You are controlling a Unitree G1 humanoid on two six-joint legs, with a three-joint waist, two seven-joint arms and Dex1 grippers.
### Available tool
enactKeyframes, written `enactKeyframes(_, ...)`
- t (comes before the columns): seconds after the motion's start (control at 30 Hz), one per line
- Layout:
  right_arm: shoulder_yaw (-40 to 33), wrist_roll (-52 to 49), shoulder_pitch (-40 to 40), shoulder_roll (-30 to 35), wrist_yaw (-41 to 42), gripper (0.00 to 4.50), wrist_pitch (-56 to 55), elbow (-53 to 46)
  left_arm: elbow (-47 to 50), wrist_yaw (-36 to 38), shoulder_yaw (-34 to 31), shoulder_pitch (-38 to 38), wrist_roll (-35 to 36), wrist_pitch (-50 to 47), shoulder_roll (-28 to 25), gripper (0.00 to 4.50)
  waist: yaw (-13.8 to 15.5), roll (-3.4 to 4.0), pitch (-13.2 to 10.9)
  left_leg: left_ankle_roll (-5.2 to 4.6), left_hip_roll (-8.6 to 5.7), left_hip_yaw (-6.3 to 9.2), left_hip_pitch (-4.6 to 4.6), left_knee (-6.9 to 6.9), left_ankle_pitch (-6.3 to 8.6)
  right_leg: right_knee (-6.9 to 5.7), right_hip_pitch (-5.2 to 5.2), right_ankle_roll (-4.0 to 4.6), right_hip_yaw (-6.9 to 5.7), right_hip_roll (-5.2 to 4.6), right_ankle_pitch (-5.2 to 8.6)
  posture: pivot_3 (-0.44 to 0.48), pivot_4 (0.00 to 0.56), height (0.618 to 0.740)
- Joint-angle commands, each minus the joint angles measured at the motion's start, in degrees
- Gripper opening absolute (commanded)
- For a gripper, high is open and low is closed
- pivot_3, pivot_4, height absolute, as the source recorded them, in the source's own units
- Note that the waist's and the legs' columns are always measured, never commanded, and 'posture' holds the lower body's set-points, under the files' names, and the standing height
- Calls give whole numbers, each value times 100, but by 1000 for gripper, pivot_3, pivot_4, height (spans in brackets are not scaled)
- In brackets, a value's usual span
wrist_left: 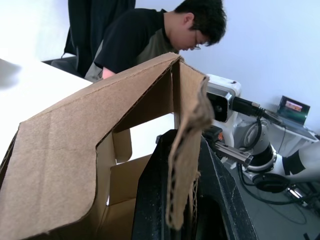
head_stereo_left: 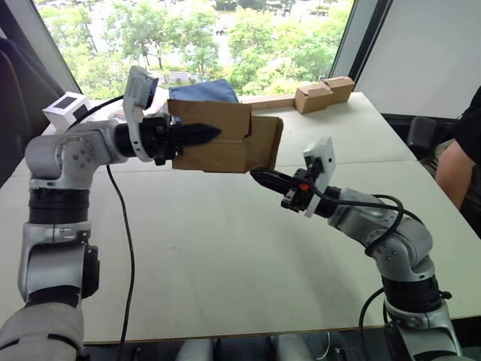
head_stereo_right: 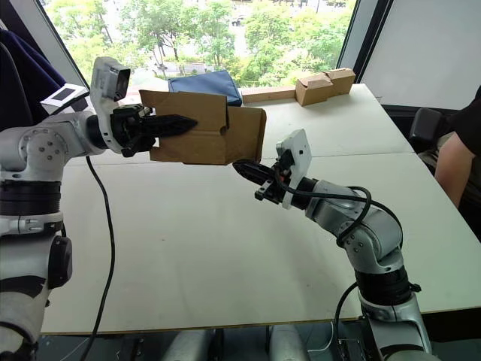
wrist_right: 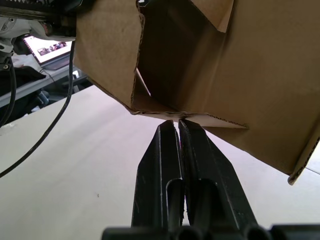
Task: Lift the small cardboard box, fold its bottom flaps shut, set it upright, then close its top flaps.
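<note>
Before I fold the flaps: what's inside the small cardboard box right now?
Through the open end, the small cardboard box shows bare brown walls and loose inner flaps, nothing else. The left gripper clamps one wall; the closed right gripper sits at its lower edge. The far interior is hidden.

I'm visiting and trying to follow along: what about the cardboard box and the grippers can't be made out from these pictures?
- Head views: the far side of the small cardboard box is hidden by its own walls, so those flaps can't be judged.
- Left wrist view: the left gripper clamps a box wall, which hides its fingertips.
- Right wrist view: the box is cut off by the frame edges, and whether the shut right gripper touches the box edge is unclear.
</note>
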State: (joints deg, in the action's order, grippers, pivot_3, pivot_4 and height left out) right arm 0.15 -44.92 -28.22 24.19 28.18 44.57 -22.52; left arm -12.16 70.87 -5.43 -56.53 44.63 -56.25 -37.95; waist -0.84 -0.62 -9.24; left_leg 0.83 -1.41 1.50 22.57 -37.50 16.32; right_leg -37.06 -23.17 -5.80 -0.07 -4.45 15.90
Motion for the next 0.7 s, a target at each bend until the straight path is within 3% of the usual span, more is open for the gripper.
enactKeyframes(0.03, -288, -321, -193, -251, -30, 104, -84, -90, 214, 5, -140, -28, 147, -19, -12, 0, -2, 0, 0, 0, 1, 0, 0, 0, 0, 0, 0, 0, 0, 1, 0, 0, 150, 740)
enactKeyframes(0.37, -80, -457, -333, -567, -32, 104, -1, -157, 258, -38, -155, 13, 207, -7, 41, 0, -7, 0, 0, 0, 0, 0, 0, 0, 0, -1, 0, 0, 0, -1, 0, 0, 150, 740)
enactKeyframes(0.7, -89, -341, -420, -486, 111, 104, -32, -75, 263, -23, -152, 35, 194, 13, 28, 0, -8, 0, 0, 0, 0, 0, 0, -1, 0, -1, 0, 0, 0, 0, 0, 0, 150, 740)
